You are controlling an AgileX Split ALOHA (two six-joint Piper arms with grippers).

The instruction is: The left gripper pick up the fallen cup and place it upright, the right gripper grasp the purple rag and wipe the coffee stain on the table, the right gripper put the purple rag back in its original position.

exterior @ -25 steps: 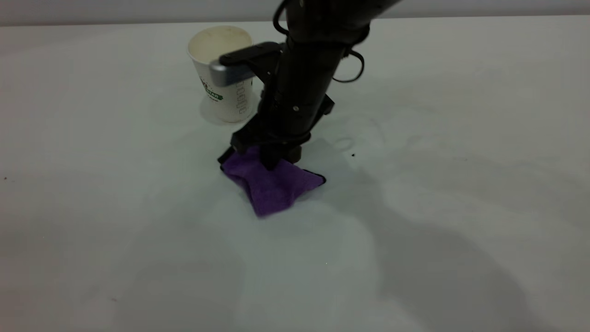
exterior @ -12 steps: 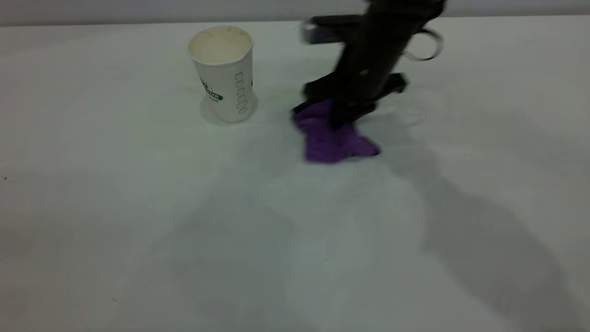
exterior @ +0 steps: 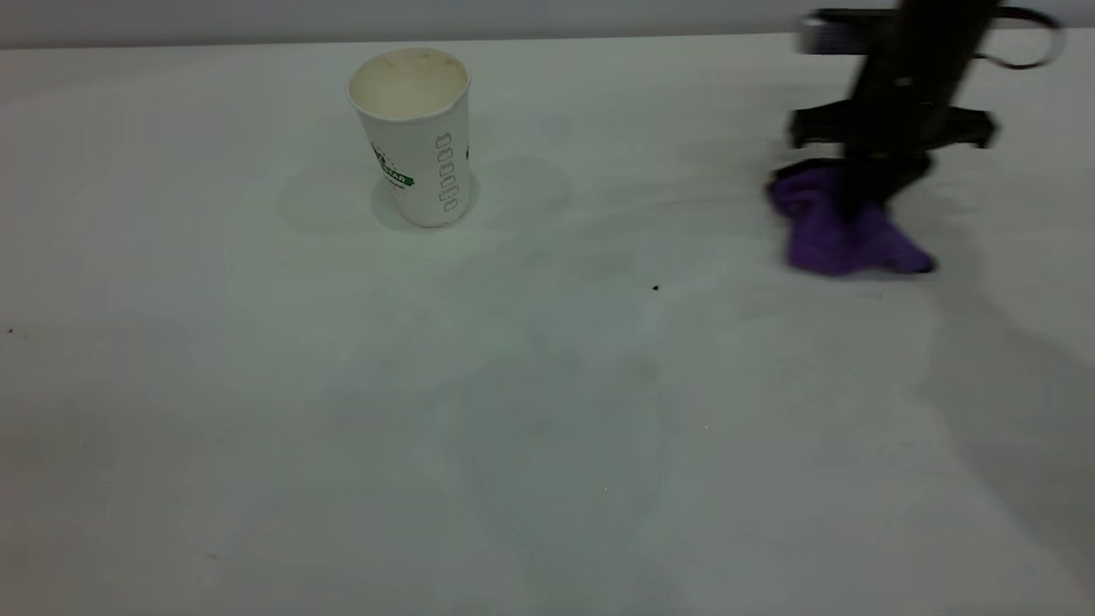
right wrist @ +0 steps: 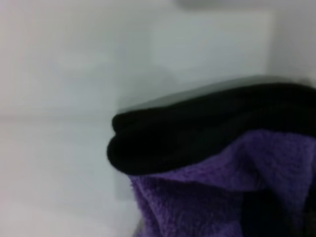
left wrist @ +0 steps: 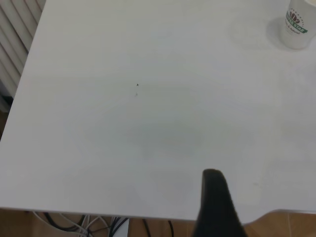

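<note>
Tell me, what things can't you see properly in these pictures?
- Right gripper: exterior view, blurred; the purple rag bunches around its tip.
- Rag's full shape: right wrist view, cut off by the edge.
- Cup: left wrist view, top cut off.
- Coffee stain: no blot shows on the table.
- Left gripper: left wrist view, only part of a finger shows.

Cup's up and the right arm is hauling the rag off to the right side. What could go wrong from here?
1. The right gripper pinches only a bunched part of the purple rag; the rest trails on the table and may land crumpled, or slip free.
2. A tiny dark speck sits mid-table; if it is coffee, the wipe missed it.
3. The cup stands clear, so there is little tipping risk.
</note>
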